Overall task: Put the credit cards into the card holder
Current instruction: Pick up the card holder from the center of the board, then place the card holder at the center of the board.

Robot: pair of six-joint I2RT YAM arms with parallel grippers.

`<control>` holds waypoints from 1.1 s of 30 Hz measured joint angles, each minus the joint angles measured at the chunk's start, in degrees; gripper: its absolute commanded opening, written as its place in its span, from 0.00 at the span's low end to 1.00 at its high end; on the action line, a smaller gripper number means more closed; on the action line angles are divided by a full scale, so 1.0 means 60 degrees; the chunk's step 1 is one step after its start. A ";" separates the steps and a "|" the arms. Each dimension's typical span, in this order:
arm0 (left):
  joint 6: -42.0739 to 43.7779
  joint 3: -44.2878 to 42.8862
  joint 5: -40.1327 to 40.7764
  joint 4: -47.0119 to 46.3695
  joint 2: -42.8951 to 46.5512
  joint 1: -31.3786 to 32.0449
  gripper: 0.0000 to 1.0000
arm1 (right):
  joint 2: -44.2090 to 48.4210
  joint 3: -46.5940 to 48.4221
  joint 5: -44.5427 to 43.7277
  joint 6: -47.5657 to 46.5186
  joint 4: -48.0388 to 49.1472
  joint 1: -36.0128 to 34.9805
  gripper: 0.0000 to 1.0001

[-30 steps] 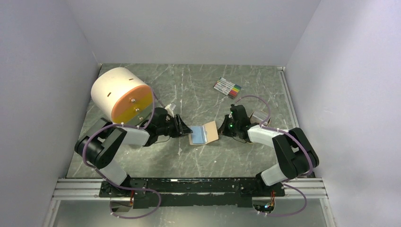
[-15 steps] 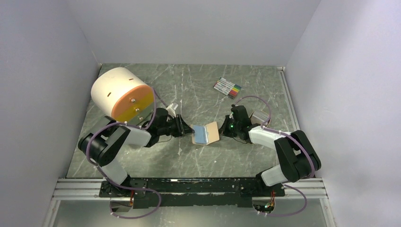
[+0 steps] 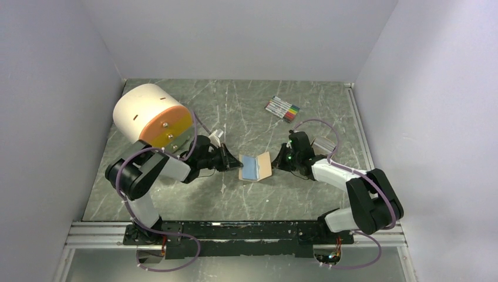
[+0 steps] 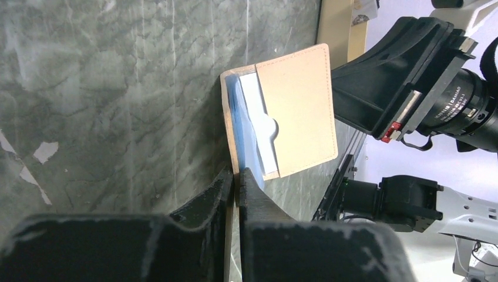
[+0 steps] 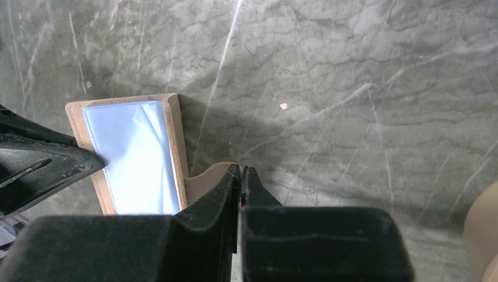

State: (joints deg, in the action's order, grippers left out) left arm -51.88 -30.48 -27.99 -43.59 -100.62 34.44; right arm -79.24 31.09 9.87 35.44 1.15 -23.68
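Card holder (image 3: 256, 167) lies open mid-table in the top view, with our left gripper (image 3: 234, 163) at its 9 o'clock, our right gripper (image 3: 276, 165) at its 3 o'clock, and pens (image 3: 282, 108) well apart toward 1 o'clock. At the left wrist, our jaws pinch almost closed on the holder's near edge, and a white card (image 4: 259, 108) sits in the tan pocket (image 4: 300, 111). At the right wrist, our jaws clamp the tan flap (image 5: 202, 176) at 4 o'clock of the blue sleeve (image 5: 138, 155). We judge both pinches should soon let go, the right one first.
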 measured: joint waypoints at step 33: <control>-0.0448 0.1446 0.1242 0.5599 0.6138 0.0182 0.09 | 0.0098 0.1027 0.0692 0.0936 0.1206 -0.4583 0.60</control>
State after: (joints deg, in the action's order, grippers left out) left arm -54.57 -21.80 -20.53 -10.00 -63.79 35.53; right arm -78.65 37.26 14.02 41.06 8.38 -51.18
